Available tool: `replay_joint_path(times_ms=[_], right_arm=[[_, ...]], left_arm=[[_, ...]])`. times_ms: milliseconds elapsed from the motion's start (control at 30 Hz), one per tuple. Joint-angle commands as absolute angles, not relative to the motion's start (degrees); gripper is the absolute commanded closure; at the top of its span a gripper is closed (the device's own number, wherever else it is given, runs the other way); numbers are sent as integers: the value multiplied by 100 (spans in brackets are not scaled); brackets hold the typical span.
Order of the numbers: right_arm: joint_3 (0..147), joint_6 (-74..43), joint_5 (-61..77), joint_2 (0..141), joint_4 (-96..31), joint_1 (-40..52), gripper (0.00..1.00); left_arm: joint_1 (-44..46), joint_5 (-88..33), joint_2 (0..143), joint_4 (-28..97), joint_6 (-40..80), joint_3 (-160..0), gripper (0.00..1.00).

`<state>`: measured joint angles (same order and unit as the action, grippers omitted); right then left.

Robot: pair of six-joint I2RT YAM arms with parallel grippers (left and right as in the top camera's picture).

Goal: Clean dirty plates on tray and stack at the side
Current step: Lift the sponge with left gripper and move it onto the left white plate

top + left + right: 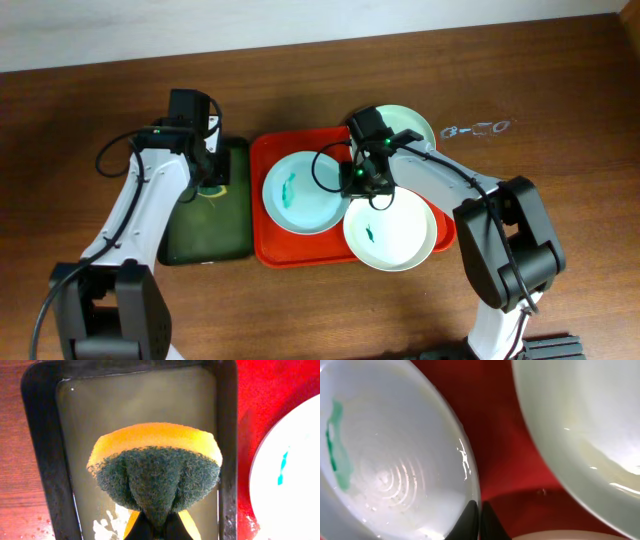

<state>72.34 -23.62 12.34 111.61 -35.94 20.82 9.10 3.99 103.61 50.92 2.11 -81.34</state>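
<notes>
Pinched in the left jaws, a sponge point(155, 467) bulges.

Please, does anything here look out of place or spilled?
Yes. Two round white plates lie askew: the far one and the near one reach past the rim of the large red-orange plastic tray. A small wet-looking patch shines on the brown wooden table, right of the far plate.

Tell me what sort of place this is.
Likely a robotics lab bench staged as a dishwashing station: smeared plates on a red tray, a scrub sponge over a dark green tray, a wooden table.
</notes>
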Motion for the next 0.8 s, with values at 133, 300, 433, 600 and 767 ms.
replay_joint_path(times_ms=[133, 300, 433, 600, 767], right_arm=[[7343, -2252, 987, 11190, -3603, 2060, 96], [7343, -2252, 1031, 11190, -3603, 2060, 96], [7343, -2250, 1243, 11190, -3599, 2060, 96], [7341, -2252, 1483, 11190, -3559, 2060, 96], [7341, -2255, 1483, 11190, -3564, 2060, 96]], left_arm=[[950, 276, 10219, 5638, 14, -8952, 100], [998, 110, 10320, 5763, -62, -9115, 100], [1063, -30, 10796, 5708, -73, -9120, 100], [1299, -1634, 10910, 5210, -69, -9146, 100], [1970, -1022, 11072, 5083, 239, -9146, 100]])
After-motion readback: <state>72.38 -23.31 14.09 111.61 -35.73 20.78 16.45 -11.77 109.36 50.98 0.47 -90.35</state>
